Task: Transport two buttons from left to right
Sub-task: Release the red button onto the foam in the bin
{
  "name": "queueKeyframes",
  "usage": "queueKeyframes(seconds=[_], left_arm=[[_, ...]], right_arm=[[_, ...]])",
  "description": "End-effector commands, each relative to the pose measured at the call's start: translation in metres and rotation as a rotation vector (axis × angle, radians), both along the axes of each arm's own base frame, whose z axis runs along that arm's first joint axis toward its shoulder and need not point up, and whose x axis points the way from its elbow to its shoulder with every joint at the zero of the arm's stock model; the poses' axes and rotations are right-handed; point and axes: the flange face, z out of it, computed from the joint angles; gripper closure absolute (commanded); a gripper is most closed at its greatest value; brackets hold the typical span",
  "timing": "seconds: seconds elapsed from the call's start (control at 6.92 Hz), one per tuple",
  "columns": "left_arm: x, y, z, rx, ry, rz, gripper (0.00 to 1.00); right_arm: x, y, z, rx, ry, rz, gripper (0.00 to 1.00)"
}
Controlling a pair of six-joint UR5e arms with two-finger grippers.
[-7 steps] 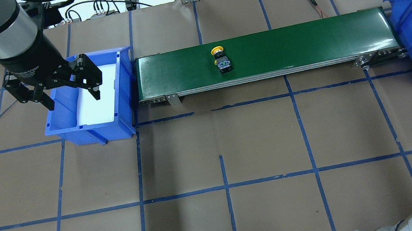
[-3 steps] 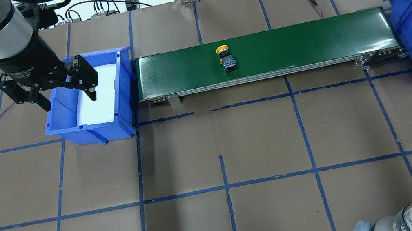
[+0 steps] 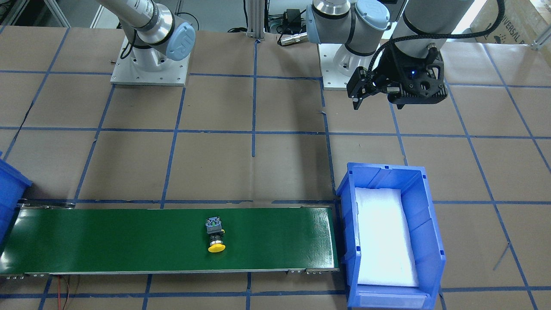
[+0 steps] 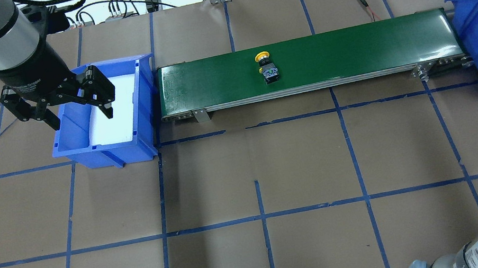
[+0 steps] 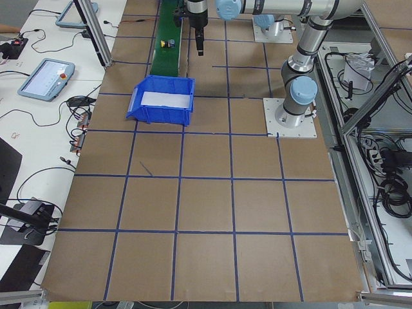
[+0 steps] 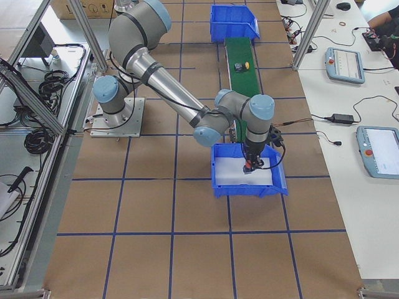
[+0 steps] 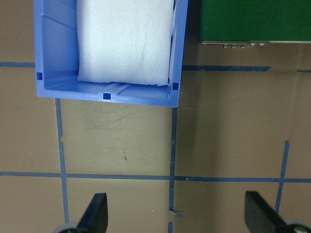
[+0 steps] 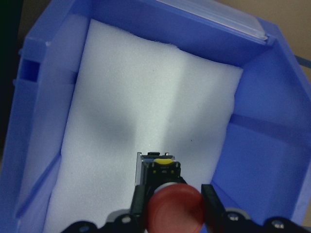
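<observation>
The yellow-capped button [image 4: 268, 68] lies on its side on the green conveyor belt [image 4: 350, 47], near its middle; it also shows in the front view [image 3: 215, 235]. My right gripper [image 8: 175, 201] is shut on the red-capped button [image 8: 174, 212] and holds it inside the right blue bin [image 6: 248, 185], just over the white foam. I cannot tell whether it touches the foam. My left gripper [image 4: 77, 107] is open and empty, hovering over the table next to the near end of the left blue bin [image 4: 76, 135], as the left wrist view [image 7: 177, 213] shows.
The left bin [image 3: 389, 172] holds only white foam. The belt runs between the two bins. Cables lie along the table's far edge [image 4: 122, 4]. Blue tape lines grid the brown table.
The yellow button has ridden the belt to the right. My left gripper has shifted slightly towards the robot. A dark part at the right bin's edge sits lower now.
</observation>
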Motion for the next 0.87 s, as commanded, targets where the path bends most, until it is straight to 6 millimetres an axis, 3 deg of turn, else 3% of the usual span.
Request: queueKeyframes(seconds=[0.0, 0.14, 0.29, 0.43, 0.58, 0.72], left_arm=[[0.000, 0.000, 0.000, -0.003, -0.001, 0.001, 0.00], [0.000, -0.001, 0.001, -0.006, -0.003, 0.006, 0.00], [0.000, -0.001, 0.001, -0.006, -0.003, 0.003, 0.00], [0.000, 0.000, 0.000, -0.004, -0.002, -0.004, 0.00], [0.000, 0.000, 0.000, -0.004, -0.002, -0.004, 0.00], [0.000, 0.000, 0.000, -0.004, -0.002, -0.004, 0.00]], right_arm=[[0.015, 0.010, -0.033, -0.004, 0.010, -0.001, 0.67], [0.013, 0.011, -0.034, 0.012, 0.031, -0.006, 0.65], [0.012, 0.012, -0.036, 0.020, 0.037, -0.008, 0.55], [0.013, 0.011, -0.031, 0.013, 0.042, -0.002, 0.15], [0.012, 0.011, -0.030, 0.013, 0.041, 0.001, 0.00], [0.012, 0.010, -0.026, 0.006, 0.044, 0.001, 0.00]])
